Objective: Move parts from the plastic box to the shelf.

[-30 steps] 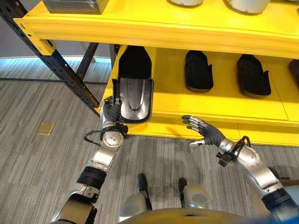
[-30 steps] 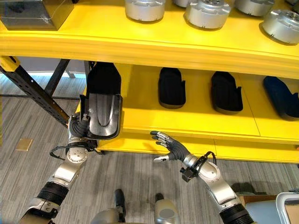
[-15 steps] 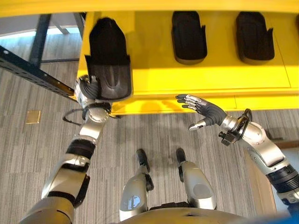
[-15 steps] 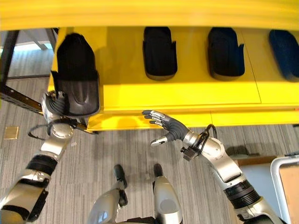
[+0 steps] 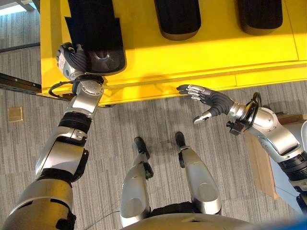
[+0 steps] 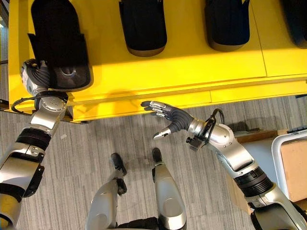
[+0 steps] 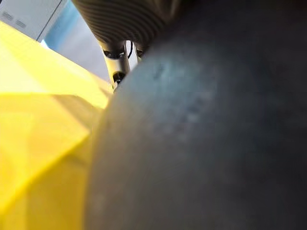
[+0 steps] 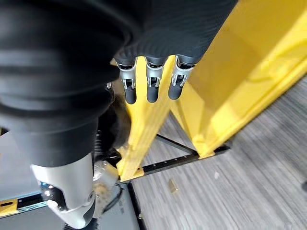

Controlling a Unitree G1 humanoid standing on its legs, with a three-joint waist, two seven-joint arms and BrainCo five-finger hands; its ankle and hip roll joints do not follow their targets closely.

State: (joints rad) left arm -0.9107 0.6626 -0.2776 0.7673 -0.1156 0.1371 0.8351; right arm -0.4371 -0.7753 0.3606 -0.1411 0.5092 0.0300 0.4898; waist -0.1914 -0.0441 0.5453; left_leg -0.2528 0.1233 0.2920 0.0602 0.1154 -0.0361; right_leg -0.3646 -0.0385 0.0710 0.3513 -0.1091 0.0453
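Note:
A long black moulded part (image 5: 96, 33) lies on the yellow shelf (image 5: 201, 57) at its left end, near end just inside the front edge. My left hand (image 5: 72, 60) is curled round that near left corner; in the left wrist view the part's dark surface (image 7: 201, 134) sits right against the hand. My right hand (image 6: 170, 116) hovers open in front of the shelf's front edge, holding nothing, its straight fingers (image 8: 151, 81) level with the yellow board.
Two more black parts (image 6: 143, 24) (image 6: 228, 24) lie farther right on the shelf, with a blue one (image 6: 297, 19) at the far right. A white-rimmed plastic box (image 6: 292, 163) stands on the floor at right. A dark rack beam (image 5: 19, 84) runs by the shelf's left corner.
The camera has tipped down and the whole picture has shifted. My left hand has pushed the black part farther onto the shelf, so it no longer overhangs the edge. The right hand stays open.

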